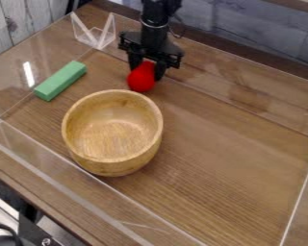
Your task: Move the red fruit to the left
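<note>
Hand [147,63] spread over red fruit [142,77]; wooden bowl [112,131], green block [61,81] near.

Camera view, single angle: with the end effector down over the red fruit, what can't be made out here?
- Red fruit: its top and leafy end are hidden behind the end effector.
- Contact: whether the fingers touch the fruit or stand just off it; too small and dark.
- Whether the fruit rests on the table: its underside cannot be seen.
- Arm: cut off by the top edge.
- Wooden bowl: its far outer wall faces away.
</note>
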Robot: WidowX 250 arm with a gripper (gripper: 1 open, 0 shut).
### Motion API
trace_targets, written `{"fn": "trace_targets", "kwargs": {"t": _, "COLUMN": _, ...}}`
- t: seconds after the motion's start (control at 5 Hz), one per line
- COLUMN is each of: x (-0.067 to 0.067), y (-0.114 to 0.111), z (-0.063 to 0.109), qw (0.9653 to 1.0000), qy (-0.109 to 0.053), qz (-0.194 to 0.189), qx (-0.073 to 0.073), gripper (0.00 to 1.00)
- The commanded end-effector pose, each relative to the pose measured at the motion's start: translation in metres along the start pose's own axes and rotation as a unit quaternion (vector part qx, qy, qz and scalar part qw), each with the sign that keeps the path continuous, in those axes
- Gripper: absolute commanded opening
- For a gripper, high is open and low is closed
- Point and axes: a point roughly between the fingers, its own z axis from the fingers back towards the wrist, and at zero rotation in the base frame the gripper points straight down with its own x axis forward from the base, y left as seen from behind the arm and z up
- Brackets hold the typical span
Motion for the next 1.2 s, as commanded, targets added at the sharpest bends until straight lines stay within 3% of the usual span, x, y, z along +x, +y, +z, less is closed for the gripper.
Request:
{"fn": "trace_targets", "kwargs": {"t": 0.0, "x": 0.010, "y": 0.013, "z": 0.028, "qw": 0.9995, "qy": -0.029, "qz": 0.011, "qx": -0.008, "gripper": 1.00}}
{"fn": "trace_targets", "kwargs": {"t": 0.2, "x": 0.007, "y": 0.016, "z": 0.037, "qw": 0.9993, "qy": -0.031, "qz": 0.016, "qx": -0.015, "gripper": 0.00}}
{"fn": "trace_targets", "kwargs": {"t": 0.4, "x": 0.012, "y": 0.020, "z": 0.028, "qw": 0.9991, "qy": -0.035, "qz": -0.005, "qx": -0.024, "gripper": 0.00}}
{"fn": "trace_targets", "kwargs": {"t": 0.6, "x": 0.013, "y": 0.021, "z": 0.021, "qw": 0.9988, "qy": -0.031, "qz": -0.016, "qx": -0.033, "gripper": 1.00}}
{"fn": "trace_targets", "kwargs": {"t": 0.8, "x": 0.017, "y": 0.019, "z": 0.023, "qw": 0.9975, "qy": -0.033, "qz": -0.042, "qx": -0.045, "gripper": 0.00}}
{"fn": "trace_targets", "kwargs": {"t": 1.0, "x": 0.021, "y": 0.019, "z": 0.025, "qw": 0.9958, "qy": -0.035, "qz": -0.065, "qx": -0.055, "gripper": 1.00}}
